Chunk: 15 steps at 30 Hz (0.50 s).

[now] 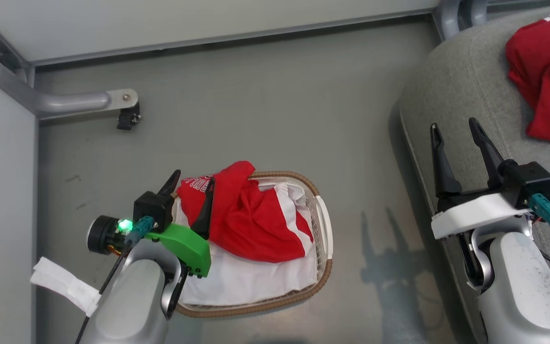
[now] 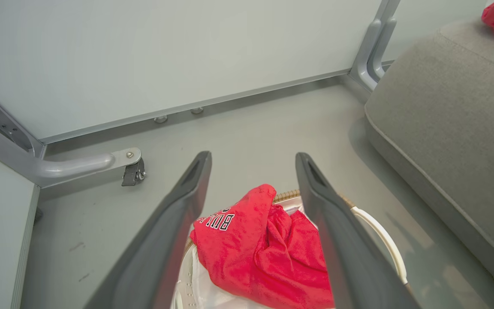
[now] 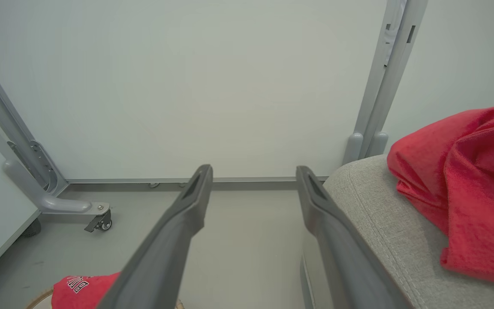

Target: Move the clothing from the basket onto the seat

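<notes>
So the left gripper [image 1: 195,176] is spread open with nothing in it, hanging over the far-left part of the basket [image 1: 256,308]. The red garment [image 1: 246,220] sits right below it: the printed lettering lies between the two fingers, and the tall bunched fold rises just off the right finger. I'd call this the reach-in for the next pick.

My advice for doing it well:
- Go straight down onto that raised fold. It's the highest, thickest bit, so the fingers have something to bite.
- Don't dig deep. White clothing lies directly under the garment (same soft stuff, easy to snag by accident), and if it gets pinched too, a second piece probably comes up with the first.
- Close fully before lifting, then lift high enough for the hanging tail to clear the brown rim.

The seat [image 1: 456,76] is well off to this gripper's right, so it's a long sideways carry, and a limp shirt will swing.

The right gripper [image 1: 453,124] is open and empty too, over the seat's rounded edge. Another red piece [image 1: 547,71] lies on the cushion ahead and to its right, so I'd say the job is about half done.
</notes>
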### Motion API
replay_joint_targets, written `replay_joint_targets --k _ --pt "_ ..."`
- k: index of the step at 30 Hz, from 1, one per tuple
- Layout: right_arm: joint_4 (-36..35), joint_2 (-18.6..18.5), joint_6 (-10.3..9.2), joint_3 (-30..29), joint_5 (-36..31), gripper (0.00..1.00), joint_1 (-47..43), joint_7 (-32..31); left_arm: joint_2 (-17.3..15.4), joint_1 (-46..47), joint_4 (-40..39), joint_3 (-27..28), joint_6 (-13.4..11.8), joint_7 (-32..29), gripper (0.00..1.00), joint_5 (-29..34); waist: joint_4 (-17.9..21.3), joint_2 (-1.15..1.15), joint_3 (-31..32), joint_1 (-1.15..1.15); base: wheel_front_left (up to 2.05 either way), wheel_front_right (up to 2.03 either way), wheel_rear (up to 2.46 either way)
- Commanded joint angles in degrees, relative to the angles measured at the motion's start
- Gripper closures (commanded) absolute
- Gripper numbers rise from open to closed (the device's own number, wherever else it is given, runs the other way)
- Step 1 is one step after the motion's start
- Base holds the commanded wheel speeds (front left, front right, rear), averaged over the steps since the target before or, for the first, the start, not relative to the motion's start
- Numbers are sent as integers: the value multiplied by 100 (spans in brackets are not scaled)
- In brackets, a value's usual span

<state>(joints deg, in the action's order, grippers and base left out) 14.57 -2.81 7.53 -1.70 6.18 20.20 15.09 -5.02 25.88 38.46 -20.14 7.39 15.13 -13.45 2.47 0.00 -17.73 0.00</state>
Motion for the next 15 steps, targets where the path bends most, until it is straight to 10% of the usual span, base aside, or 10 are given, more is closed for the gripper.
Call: replay_joint_targets --k 1,15 --pt "-66 -15 -8 -1 63 0 134 11 -81 243 129 -86 17 5 0 -18 562 0 -862 0 0 0 0" --pt "-437 -13 -8 346 452 0 687 11 -283 1645 1853 -1419 17 -51 0 -129 1203 0 -2296 0 0 0 0"
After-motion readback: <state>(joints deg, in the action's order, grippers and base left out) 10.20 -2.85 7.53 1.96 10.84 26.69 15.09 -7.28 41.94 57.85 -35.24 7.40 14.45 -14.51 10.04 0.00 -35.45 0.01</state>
